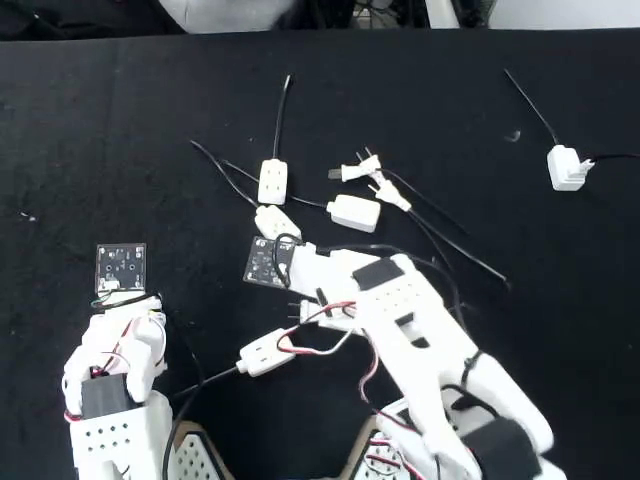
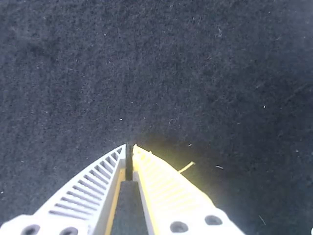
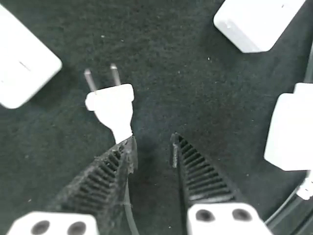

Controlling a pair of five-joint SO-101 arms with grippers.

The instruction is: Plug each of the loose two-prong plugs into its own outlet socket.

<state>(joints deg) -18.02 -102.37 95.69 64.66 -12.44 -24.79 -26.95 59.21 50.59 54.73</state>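
**Parted fingers, plug at the tip**

Up close, the right end effector point(image 3: 152, 146) is partly open over the black cloth-covered desk point(image 3: 195, 73). A white two-prong plug point(image 3: 111, 105) lies flat, with its cord end right against one dark ribbed finger point(image 3: 105, 171) and its prongs pointing away. White rectangular outlet sockets point(image 3: 259, 22) lie around it, all apart from the plug. Across the way, the left end effector point(image 2: 129, 149) is pressed together over bare cloth.
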